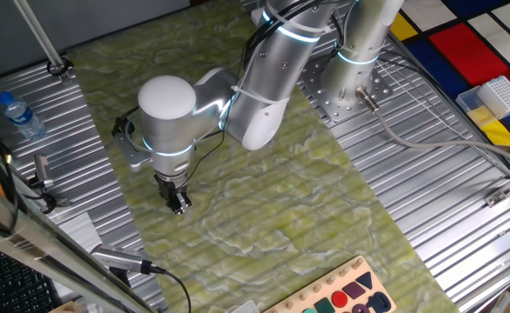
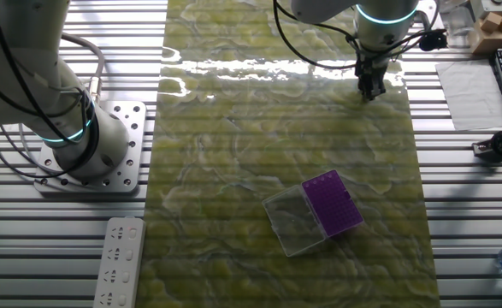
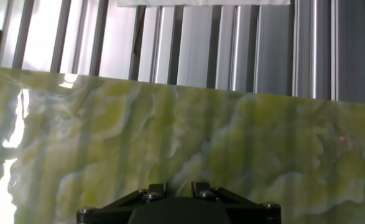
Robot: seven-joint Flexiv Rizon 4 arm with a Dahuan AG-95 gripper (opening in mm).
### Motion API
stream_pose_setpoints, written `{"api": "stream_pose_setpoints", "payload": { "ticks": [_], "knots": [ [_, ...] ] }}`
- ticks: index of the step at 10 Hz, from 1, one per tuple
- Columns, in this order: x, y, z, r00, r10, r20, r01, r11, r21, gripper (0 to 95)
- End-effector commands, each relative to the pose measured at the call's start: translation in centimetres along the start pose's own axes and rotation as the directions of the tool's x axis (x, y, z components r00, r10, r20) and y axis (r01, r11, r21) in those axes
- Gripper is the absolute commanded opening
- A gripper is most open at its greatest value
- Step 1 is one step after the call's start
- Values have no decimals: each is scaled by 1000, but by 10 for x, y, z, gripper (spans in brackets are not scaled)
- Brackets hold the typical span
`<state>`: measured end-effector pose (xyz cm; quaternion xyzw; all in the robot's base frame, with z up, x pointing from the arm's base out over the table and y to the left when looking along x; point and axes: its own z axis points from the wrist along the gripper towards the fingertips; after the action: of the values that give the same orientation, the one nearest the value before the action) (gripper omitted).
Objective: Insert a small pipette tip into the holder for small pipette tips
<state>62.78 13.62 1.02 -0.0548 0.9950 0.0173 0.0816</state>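
The gripper is hanging low over the green marbled mat, near the mat's edge, fingers pointing down. Whether the fingers are spread or pressed together cannot be told: both fixed views are showing them too small, and the hand view is showing only the gripper's black base, with no fingertips. No pipette tip is showing between them in any view, so whether one is being carried cannot be told.

The holder for small pipette tips, the flat purple box with its clear cover piece lying open beside it, is sitting on the mat well apart from the gripper. It is not appearing in the hand view, which is facing bare mat and the ribbed metal table.

Judging from this, the insertion is not yet done: the arm is still needing to travel to the holder, line up over a hole and lower.
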Motion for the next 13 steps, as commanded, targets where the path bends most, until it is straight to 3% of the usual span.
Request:
{"api": "stream_pose_setpoints", "payload": {
  "ticks": [1,8,13],
  "knots": [
    [1,0,0,1000,-2,-2,2,1000,0,190],
    [5,0,1,999,-49,-12,49,999,4,190],
    [8,-1,0,989,-148,-29,148,989,14,190]
  ]
}}
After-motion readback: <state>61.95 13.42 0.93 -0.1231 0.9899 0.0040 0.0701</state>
